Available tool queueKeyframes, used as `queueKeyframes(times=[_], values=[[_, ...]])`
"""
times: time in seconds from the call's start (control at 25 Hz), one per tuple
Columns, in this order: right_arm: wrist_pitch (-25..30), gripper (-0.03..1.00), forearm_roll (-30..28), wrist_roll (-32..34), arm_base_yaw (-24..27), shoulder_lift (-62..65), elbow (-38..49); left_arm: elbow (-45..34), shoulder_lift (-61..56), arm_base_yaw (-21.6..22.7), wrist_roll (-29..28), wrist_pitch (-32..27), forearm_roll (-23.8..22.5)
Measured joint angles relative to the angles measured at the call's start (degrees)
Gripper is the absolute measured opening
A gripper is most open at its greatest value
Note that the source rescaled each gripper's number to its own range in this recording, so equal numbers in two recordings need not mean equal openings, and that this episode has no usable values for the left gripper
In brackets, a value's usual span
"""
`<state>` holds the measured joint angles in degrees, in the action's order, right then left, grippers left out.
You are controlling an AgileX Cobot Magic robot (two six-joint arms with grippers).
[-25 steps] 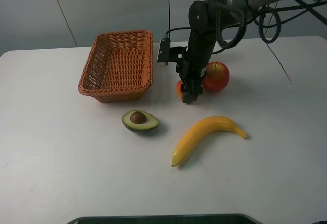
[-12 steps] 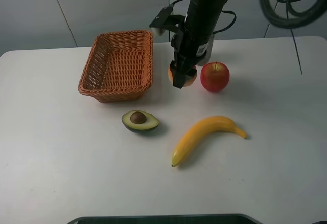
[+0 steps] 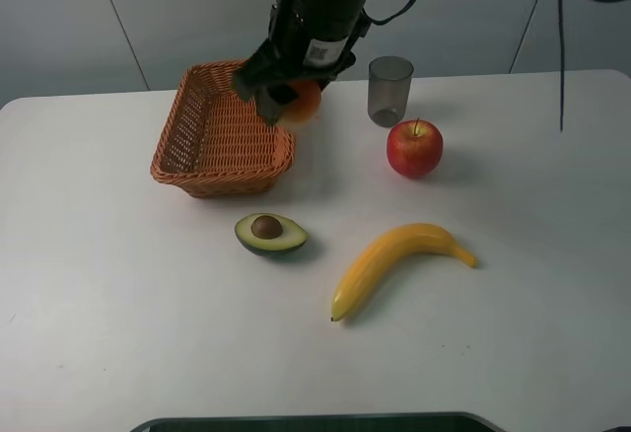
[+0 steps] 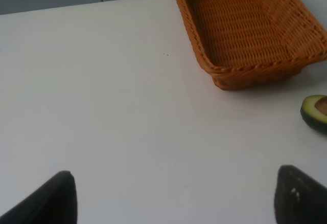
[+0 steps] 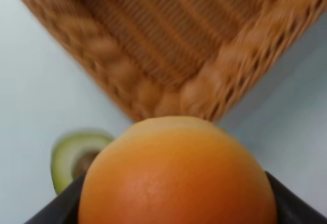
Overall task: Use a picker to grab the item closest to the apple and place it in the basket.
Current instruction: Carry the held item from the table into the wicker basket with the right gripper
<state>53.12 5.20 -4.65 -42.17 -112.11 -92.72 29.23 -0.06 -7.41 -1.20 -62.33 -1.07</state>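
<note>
Right tool (image 3: 284, 107) clamped on orange (image 3: 304, 100), held over basket (image 3: 170, 151) rim. Left tool (image 4: 179, 198) stood apart, empty. Avocado (image 4: 316, 112) cut off at left wrist view's edge.

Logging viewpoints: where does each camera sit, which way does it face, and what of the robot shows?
Exterior high: mounted high, facing down at the table; right arm holds the orange over the basket rim.
Left wrist: low, facing basket and avocado; two fingers apart.
Right wrist: looking down past the orange; fingers flank it.
All share basket and avocado.
</note>
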Motion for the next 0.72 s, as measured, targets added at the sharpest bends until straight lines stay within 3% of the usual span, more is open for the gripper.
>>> queueKeyframes(times=[0.44, 0.72], values=[[1.5, 0.0, -3.5, 14.4, -0.9, -19.0, -28.2, 0.0, 0.0, 0.0, 0.0, 0.0, 0.0], [-0.3, 0.0, -8.2, 18.1, -0.9, -28.5, -35.6, 0.0, 0.0, 0.0, 0.0, 0.0, 0.0]])
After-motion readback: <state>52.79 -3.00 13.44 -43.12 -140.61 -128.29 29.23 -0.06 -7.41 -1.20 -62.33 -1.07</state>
